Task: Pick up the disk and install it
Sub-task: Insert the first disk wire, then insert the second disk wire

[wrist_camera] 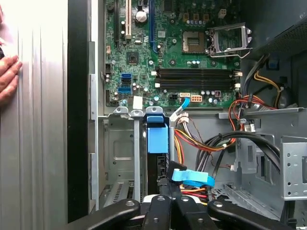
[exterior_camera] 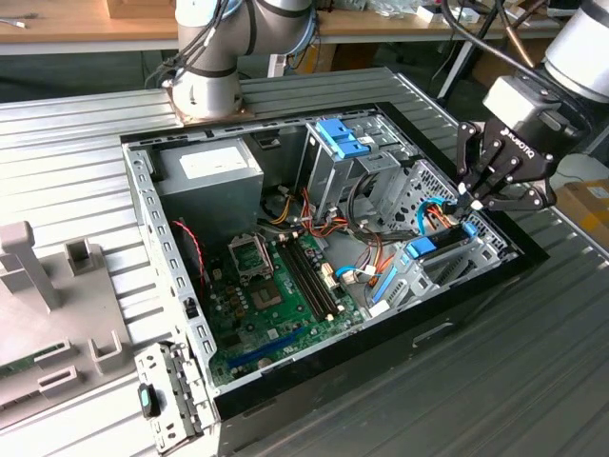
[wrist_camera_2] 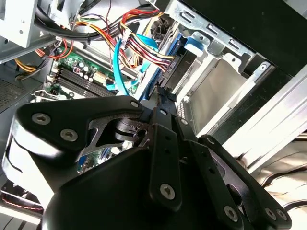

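Open computer case (exterior_camera: 152,205) on metal bench. Gripper (exterior_camera: 468,203) lowered at drive bay; jaws closed, disk (wrist_camera: 157,139) just beyond them. Seating step judged underway; next calls for firm, straight pressing.

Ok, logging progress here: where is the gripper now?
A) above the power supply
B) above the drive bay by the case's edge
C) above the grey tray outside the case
B: the gripper sits above the drive bay, well away from the power supply.
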`<state>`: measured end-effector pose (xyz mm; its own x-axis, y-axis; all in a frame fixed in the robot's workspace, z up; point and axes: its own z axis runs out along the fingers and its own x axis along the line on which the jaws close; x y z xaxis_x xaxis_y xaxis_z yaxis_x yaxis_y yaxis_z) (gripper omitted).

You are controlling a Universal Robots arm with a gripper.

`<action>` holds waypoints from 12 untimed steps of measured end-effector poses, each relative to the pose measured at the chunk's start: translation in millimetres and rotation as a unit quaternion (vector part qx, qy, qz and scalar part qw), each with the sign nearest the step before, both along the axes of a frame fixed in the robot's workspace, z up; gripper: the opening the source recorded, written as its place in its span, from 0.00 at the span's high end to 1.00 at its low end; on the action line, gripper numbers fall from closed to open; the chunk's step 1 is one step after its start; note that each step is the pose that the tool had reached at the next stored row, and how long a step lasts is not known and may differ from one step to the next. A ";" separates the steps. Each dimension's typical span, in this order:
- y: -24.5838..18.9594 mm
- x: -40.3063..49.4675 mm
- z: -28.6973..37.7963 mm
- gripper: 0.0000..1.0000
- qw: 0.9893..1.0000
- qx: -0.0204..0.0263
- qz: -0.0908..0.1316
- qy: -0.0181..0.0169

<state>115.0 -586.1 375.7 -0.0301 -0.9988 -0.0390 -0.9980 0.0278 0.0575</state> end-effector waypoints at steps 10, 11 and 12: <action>0.9 0.0 13.2 0.89 1.000 0.000 0.000 0.000; 1.0 0.0 14.4 0.89 1.000 0.000 0.000 0.000; 1.1 0.0 16.1 0.89 1.000 0.000 0.000 0.000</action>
